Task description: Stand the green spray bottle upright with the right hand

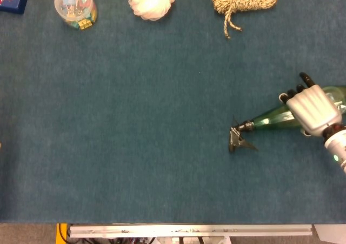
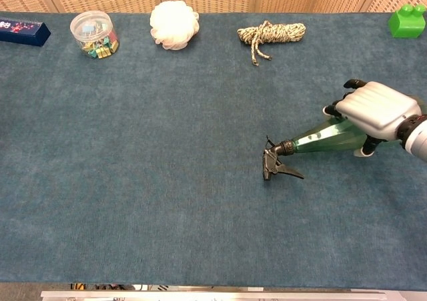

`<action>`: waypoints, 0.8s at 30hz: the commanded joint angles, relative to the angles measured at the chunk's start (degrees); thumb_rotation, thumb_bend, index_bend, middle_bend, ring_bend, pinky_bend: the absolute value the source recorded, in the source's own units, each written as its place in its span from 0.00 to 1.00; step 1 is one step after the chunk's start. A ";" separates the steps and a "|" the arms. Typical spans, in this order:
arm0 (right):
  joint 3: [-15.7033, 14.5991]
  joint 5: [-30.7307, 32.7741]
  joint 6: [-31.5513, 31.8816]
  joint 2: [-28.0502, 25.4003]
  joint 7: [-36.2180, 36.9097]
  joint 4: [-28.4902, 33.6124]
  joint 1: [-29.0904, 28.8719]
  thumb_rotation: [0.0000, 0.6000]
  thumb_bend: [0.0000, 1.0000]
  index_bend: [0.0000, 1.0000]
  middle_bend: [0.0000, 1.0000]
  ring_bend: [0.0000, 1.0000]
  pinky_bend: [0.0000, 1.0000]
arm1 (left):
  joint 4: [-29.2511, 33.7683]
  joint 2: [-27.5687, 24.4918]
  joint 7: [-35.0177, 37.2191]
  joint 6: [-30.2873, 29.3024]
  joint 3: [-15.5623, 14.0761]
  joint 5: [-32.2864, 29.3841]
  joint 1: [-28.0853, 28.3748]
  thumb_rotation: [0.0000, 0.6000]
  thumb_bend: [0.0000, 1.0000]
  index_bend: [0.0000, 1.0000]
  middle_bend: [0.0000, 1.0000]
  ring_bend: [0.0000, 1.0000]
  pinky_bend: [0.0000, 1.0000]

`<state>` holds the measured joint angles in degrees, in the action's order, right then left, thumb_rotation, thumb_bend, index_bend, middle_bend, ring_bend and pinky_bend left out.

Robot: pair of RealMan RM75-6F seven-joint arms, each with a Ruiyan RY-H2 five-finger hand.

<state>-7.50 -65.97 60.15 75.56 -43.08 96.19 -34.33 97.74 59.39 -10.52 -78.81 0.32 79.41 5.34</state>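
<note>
the green spray bottle (image 2: 327, 139) lies on its side on the blue bench (image 2: 167, 201), toward the right edge, with its long axis running roughly left to right. its dark trigger head (image 2: 275, 165) points left toward the middle of the bench and sits at or just above the cloth; whether it touches cannot be told. the wide body runs off to the right under the right hand (image 2: 377, 109).

the right hand comes in from the right edge and is wrapped over the thick part of the body, palm down, fingers curled over the far side and holding the bottle. in the head view the same hand (image 1: 312, 110) covers part of the body, so the neck, the tapered shoulder and some of the wide body at the right edge show clear of it. the base is hidden behind the hand and wrist.

the relation that matters is this: the hand sits at the heavy base end, and the nozzle end reaches away from it to the left. to stand the bottle, the neck likely has to swing up and over toward the hand, pivoting on the base.

the left hand shows in neither view, so the right is the only one near.
</note>
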 commanded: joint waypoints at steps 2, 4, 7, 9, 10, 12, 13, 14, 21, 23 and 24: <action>0.89 -5.10 2.03 1.31 6.92 -2.93 1.85 1.00 0.14 0.39 0.49 0.37 0.12 | -0.03 0.02 0.01 0.01 0.05 -0.13 0.00 1.00 0.00 0.27 0.08 0.00 0.00; 1.27 -8.00 3.29 2.38 11.14 -5.15 2.70 1.00 0.15 0.40 0.49 0.37 0.12 | -0.02 0.01 0.04 0.01 0.07 -0.18 -0.02 1.00 0.00 0.27 0.08 0.00 0.00; 1.69 -12.07 5.08 4.04 17.37 -8.80 3.74 1.00 0.15 0.40 0.49 0.37 0.12 | -0.02 -0.02 0.08 0.02 0.08 -0.23 -0.02 1.00 0.00 0.27 0.08 0.00 0.00; 1.87 -15.09 6.59 5.38 21.71 -11.66 4.33 1.00 0.15 0.40 0.49 0.37 0.12 | -0.03 -0.04 0.13 0.10 0.11 -0.36 0.00 1.00 0.00 0.27 0.08 0.00 0.00; 1.91 -16.46 7.38 6.00 23.37 -13.05 4.57 1.00 0.14 0.40 0.49 0.37 0.12 | 0.02 -0.05 0.32 0.13 0.16 -0.44 0.00 1.00 0.00 0.27 0.08 0.00 0.00; 1.91 -19.06 8.95 7.34 26.68 -15.86 5.00 1.00 0.14 0.40 0.49 0.37 0.12 | 0.06 -0.16 0.63 0.12 0.26 -0.59 -0.02 1.00 0.00 0.27 0.08 0.00 0.00; 1.92 -20.43 9.76 8.12 28.82 -17.56 5.23 1.00 0.14 0.40 0.49 0.37 0.12 | 0.10 -0.24 0.85 0.06 0.33 -0.68 -0.06 1.00 0.00 0.27 0.08 0.00 0.00; 1.95 -21.37 10.35 8.67 30.44 -18.75 5.38 1.00 0.14 0.40 0.49 0.37 0.12 | 0.15 -0.32 1.10 0.01 0.39 -0.75 -0.09 1.00 0.00 0.27 0.08 0.00 0.00; 2.16 -27.30 14.76 11.46 43.66 -26.14 6.05 1.00 0.14 0.40 0.50 0.38 0.12 | 0.30 -1.31 2.62 -1.15 1.15 -1.60 -0.64 1.00 0.00 0.27 0.08 0.00 0.00; 2.08 -28.39 15.56 11.80 46.65 -27.36 6.14 1.00 0.14 0.40 0.50 0.38 0.12 | 0.23 -1.53 2.82 -1.47 1.38 -1.85 -0.78 1.00 0.00 0.27 0.08 0.00 0.00; 2.01 -29.02 15.96 11.98 48.30 -28.08 6.16 1.00 0.14 0.40 0.50 0.38 0.12 | 0.22 -1.61 2.85 -1.66 1.53 -2.03 -0.84 1.00 0.00 0.27 0.08 0.00 0.00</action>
<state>-5.48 -92.65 74.24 86.42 1.25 70.68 -28.55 97.97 57.82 -7.71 -80.44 1.81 77.42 4.53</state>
